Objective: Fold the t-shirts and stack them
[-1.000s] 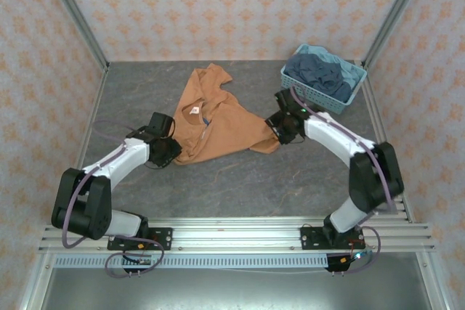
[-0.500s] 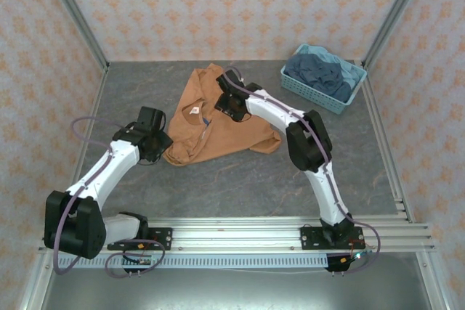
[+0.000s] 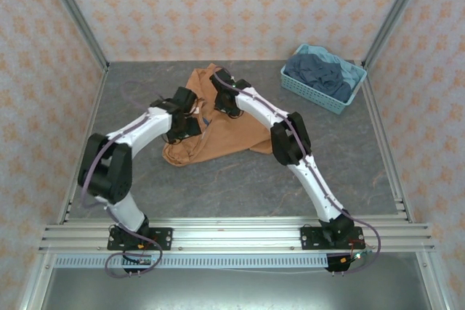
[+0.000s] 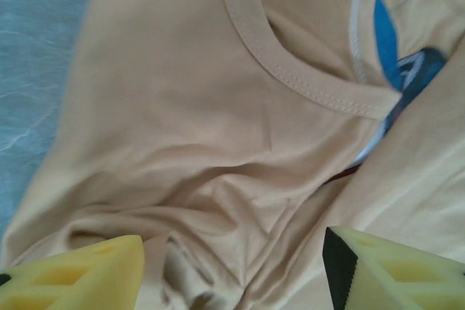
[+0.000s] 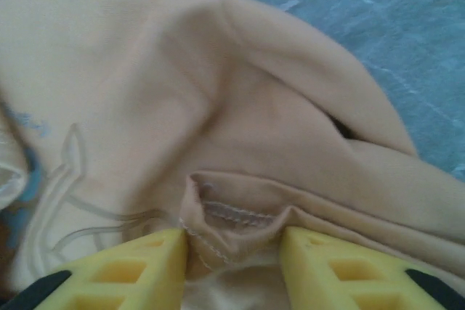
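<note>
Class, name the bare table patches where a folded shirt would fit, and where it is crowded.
Free: near table strip between the orange shirt and the front rail; the far left corner behind it. Crowded: centre, under the left arm and right arm, and by the basket.

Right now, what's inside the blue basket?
Crumpled dark navy t-shirts fill the basket to its rim. Whatever lies beneath that top layer, and how many shirts there are, is covered.

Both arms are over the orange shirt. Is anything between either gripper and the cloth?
Nothing visible. The left gripper hangs open right over the orange-tan t-shirt, bare cloth under its fingers. The right gripper has a hem fold of it bunched between its fingers. The basket sits apart, far right.
</note>
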Tool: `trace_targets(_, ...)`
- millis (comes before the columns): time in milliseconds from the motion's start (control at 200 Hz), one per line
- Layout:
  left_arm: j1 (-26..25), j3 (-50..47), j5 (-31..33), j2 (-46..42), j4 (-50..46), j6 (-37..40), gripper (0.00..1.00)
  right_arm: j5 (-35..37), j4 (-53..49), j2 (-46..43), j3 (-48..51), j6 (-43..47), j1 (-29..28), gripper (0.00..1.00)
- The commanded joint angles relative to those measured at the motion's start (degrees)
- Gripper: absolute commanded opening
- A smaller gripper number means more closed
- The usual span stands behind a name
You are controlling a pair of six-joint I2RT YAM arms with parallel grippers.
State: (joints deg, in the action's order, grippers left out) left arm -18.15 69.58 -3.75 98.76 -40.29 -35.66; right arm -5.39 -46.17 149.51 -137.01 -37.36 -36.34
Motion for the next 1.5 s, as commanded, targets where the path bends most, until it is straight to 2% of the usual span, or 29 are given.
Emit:
trace_targets(0,-0.2,3.1,5.4,3.7,-4.4,3.8,0.67,2.2,-6.6,-0.5,1.6,-0.2,-0.1,0.3)
trace_targets(85,-0.3,5.5,5.0,7.8,-4.2,4.4,0.63,2.7,-8.2,-0.9,1.7,-0.2,0.4,0.15)
trace_targets(145,-0.4,7.0,4.8,10.2,-4.2,4.5,0.55,3.1,-8.5,-1.9,2.4,-0.1,0.8,0.05)
trace_targets(185,-0.4,7.4,4.9,11.5,-4.0,4.4,0.45,3.4,-8.0,-3.1,3.5,-0.1,1.1,0.0)
trace_targets(255,-0.4,7.4,6.1,12.5,-3.6,3.8,0.19,4.0,-6.7,-5.7,5.8,0.2,1.8,0.0)
trace_targets(330,-0.3,7.2,7.4,11.6,-3.0,3.0,0.0,4.3,-5.9,-8.6,7.4,0.6,2.6,0.0)
trace_targets(495,1.3,6.5,6.5,6.3,-1.3,0.6,0.0,5.0,-4.9,-15.7,10.7,2.2,5.1,0.0)
trace_targets(776,7.6,2.6,-3.3,-4.4,9.3,-9.3,0.0,3.4,-3.6,-24.9,11.2,5.6,10.8,0.0)
trace_targets(916,10.5,1.7,-4.3,-9.2,11.3,-12.8,0.0,4.1,-5.3,-29.6,9.4,6.3,12.3,0.0)
trace_targets(996,12.0,0.3,-3.6,-11.8,10.4,-13.8,0.0,5.5,-6.7,-34.2,11.5,6.2,12.2,0.0)
trace_targets(1126,15.4,-4.5,-2.8,-15.6,9.1,-14.4,0.0,9.1,-6.0,-46.7,26.7,3.4,12.1,0.0)
trace_targets(1206,17.3,-8.5,-3.0,-17.7,8.6,-14.7,0.0,11.5,-3.5,-57.0,42.0,1.6,11.9,0.0)
trace_targets(1296,18.8,-12.3,-4.2,-18.0,9.2,-13.9,0.0,11.2,1.1,-66.2,59.1,-0.6,11.9,0.0)
trace_targets(1396,18.9,-15.5,-4.2,-16.4,11.2,-12.7,0.0,9.4,6.8,-71.4,74.1,-2.3,12.0,0.0)
trace_targets(1491,19.7,-16.8,-3.6,-12.9,11.8,-11.7,0.0,6.0,13.1,-72.0,84.1,-5.5,12.6,0.0)
